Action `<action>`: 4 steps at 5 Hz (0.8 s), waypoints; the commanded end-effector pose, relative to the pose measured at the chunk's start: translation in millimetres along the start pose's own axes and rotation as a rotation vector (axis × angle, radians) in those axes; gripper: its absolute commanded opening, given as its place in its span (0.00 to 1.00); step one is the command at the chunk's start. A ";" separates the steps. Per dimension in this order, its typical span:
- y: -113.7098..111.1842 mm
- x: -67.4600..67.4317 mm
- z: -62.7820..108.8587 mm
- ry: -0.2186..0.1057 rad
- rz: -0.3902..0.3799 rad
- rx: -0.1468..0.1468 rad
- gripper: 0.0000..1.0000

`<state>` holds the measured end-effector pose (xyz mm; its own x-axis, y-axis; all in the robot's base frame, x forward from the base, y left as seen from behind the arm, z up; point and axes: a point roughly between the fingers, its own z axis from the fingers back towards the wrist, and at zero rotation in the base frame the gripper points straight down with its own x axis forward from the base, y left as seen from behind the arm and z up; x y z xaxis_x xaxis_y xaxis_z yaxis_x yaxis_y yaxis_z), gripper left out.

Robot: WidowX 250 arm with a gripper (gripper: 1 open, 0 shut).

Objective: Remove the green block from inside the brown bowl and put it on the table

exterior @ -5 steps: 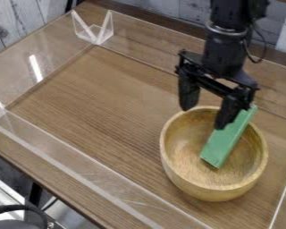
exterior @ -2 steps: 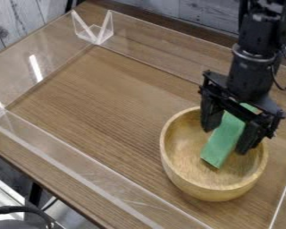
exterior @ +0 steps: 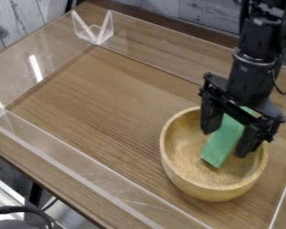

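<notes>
We've got the gripper (exterior: 236, 134) at the brown bowl (exterior: 174, 170), fingers spread wide on either side of the upper part of the green block (exterior: 220, 150) — no grip on it that we can see. Block lies inside the bowl, its upper end toward the far rim; step in hand looks like the grasp, so we should center the fingers over the bar, square them to its long sides, lower clear of the bowl wall — then close evenly before lifting toward the table (exterior: 104, 103).

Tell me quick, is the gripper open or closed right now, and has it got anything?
Gripper: open, fingers astride the block, no grip visible.
</notes>
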<state>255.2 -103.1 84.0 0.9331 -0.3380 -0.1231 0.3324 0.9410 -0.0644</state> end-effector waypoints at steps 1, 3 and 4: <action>-2.1 1.1 23.8 -0.079 -0.016 0.006 1.00; -2.1 3.1 14.1 -0.067 -0.032 0.001 1.00; -1.9 4.1 9.6 -0.059 -0.040 0.000 1.00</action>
<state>255.3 -103.3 83.3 0.9268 -0.3612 -0.1031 0.3557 0.9321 -0.0679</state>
